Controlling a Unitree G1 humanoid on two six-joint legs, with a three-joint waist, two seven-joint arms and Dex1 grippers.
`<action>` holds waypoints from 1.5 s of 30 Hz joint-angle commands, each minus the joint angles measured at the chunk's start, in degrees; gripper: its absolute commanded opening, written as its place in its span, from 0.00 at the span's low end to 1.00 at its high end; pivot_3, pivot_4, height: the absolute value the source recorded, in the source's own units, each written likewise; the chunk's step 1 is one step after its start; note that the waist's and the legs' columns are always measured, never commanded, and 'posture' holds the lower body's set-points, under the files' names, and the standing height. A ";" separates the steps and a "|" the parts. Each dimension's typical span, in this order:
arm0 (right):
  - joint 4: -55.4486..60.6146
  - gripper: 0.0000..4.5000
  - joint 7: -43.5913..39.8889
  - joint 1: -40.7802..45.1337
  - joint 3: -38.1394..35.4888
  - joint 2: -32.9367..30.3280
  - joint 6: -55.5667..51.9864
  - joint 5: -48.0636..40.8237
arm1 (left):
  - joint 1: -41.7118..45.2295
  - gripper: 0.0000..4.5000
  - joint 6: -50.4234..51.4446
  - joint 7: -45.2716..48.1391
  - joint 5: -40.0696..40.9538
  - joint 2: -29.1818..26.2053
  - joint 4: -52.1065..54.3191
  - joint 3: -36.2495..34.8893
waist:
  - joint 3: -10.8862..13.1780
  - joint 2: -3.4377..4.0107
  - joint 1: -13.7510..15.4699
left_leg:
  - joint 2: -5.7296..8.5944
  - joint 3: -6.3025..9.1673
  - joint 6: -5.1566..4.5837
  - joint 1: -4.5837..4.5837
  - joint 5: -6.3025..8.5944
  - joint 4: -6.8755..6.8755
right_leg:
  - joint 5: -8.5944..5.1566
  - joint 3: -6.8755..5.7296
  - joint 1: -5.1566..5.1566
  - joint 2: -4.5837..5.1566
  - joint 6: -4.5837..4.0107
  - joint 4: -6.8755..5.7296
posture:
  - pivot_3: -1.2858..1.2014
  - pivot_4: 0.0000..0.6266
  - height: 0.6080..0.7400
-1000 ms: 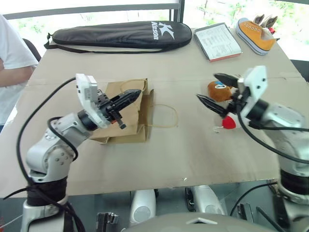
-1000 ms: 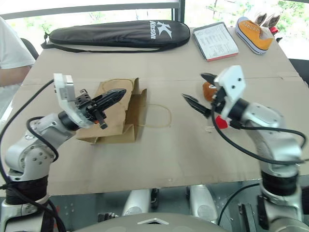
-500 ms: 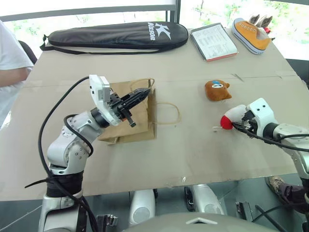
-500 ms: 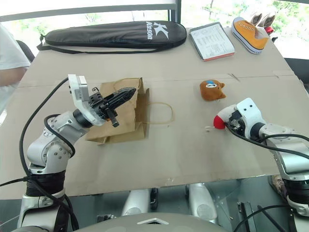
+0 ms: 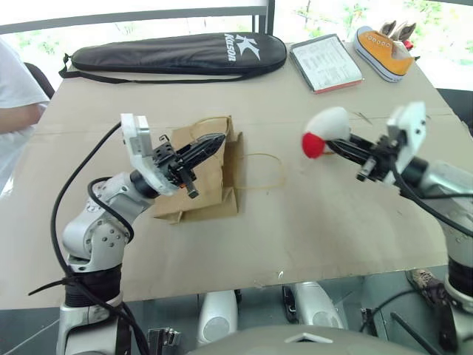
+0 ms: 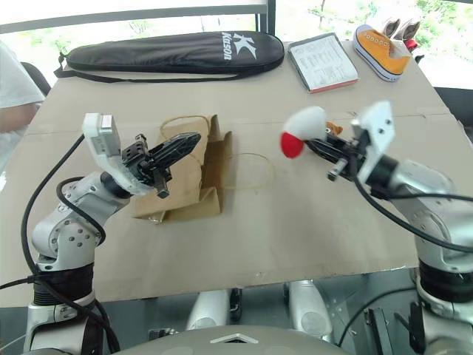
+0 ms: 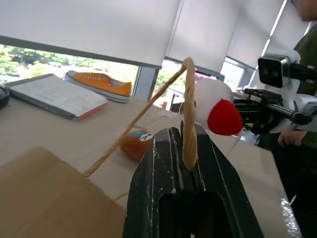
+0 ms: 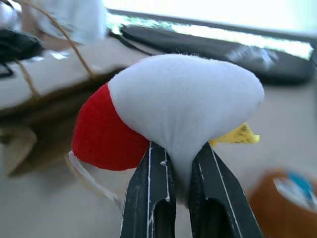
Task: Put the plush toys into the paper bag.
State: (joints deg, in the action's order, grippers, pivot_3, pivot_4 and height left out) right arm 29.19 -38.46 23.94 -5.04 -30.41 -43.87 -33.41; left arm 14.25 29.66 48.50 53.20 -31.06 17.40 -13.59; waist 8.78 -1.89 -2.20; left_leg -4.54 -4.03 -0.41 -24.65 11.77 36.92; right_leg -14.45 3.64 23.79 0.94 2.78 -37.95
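My right gripper (image 8: 181, 186) clamps the white-and-red plush toy, raised above the tabletop's (image 5: 310, 229) right half. My left gripper (image 7: 190, 148) pinches a paper bag (image 5: 203, 181) handle (image 7: 188, 119), left of centre.

A cardboard-covered table (image 5: 310, 229) carries the paper bag (image 5: 211, 185), lying flat. Beyond the bag lie a black racket case (image 5: 177, 53), a booklet (image 5: 327, 63) and an orange sneaker (image 5: 380, 52).

A robot test room in an office-like building is showing here: a counter (image 5: 310, 222) covered in flat brown cardboard is standing before tall windows with white roller blinds (image 7: 89, 25), trees are showing outside, and a person in a white shirt (image 5: 18, 89) is waiting beside it.
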 commanded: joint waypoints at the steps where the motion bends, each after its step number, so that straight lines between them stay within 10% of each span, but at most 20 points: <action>1: -8.33 0.01 -1.48 7.58 13.72 3.73 6.39 8.56 | 3.20 0.00 1.08 -0.44 2.99 0.33 1.33 -0.94 | 0.00 0.00 -0.03 | 0.00 0.00 0.00 -0.01 0.00 0.00 | 0.00 0.00 0.01 0.00 0.00 0.00 | 0.52 0.24 1.00; 12: -36.63 0.01 -12.44 19.10 32.35 18.39 23.56 21.34 | 2.60 0.00 2.29 -3.02 2.28 -0.17 3.60 -0.82 | 0.02 0.00 0.19 | 0.00 0.00 0.00 -0.12 0.00 -0.08 | 0.03 -0.06 0.08 -0.01 0.05 0.02 | 0.52 0.24 1.00; 19: -49.00 0.62 -17.26 23.83 33.32 20.24 35.53 27.38 | -1.66 0.00 0.87 -2.34 -0.17 -1.57 6.56 -0.81 | 0.04 0.04 0.21 | 0.00 0.01 0.01 -0.09 0.00 -0.08 | 0.02 -0.12 0.06 0.02 0.04 0.00 | 0.52 0.24 1.00; 34: -16.77 0.62 -8.06 11.82 6.48 4.38 5.42 13.46 | -6.32 0.00 -4.24 -2.06 -3.74 -0.30 5.14 -2.20 | 0.07 0.08 0.91 | -0.01 -0.03 0.02 -0.06 0.01 -0.15 | 0.02 -0.11 0.08 0.06 0.02 0.00 | 0.52 0.24 1.00; 42: -46.15 0.62 3.33 20.33 15.19 -1.96 6.26 32.34 | -5.77 0.00 -5.51 -1.43 -5.78 1.77 4.34 0.02 | 0.07 0.08 1.01 | 0.02 -0.24 0.01 -0.01 0.00 -0.05 | -0.09 0.12 0.09 0.07 -0.20 0.03 | 0.52 0.24 1.00; 45: -55.18 0.43 1.62 22.98 16.20 -0.35 8.54 33.00 | -4.89 0.00 -6.00 -1.12 -6.29 1.79 3.64 0.27 | 0.07 0.09 0.70 | 0.02 -0.22 0.00 -0.03 0.00 -0.08 | -0.09 0.15 0.11 0.02 -0.19 0.03 | 0.52 0.24 1.00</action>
State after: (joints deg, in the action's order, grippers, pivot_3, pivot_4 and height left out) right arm -23.15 -36.09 45.67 10.71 -30.63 -36.46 -1.52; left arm 8.45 25.20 46.70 47.13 -29.17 20.46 -12.86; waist 8.85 -1.81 -1.49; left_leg -4.52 -4.23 -0.42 -24.69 11.77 36.81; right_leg -14.52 3.78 23.90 0.94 2.65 -37.92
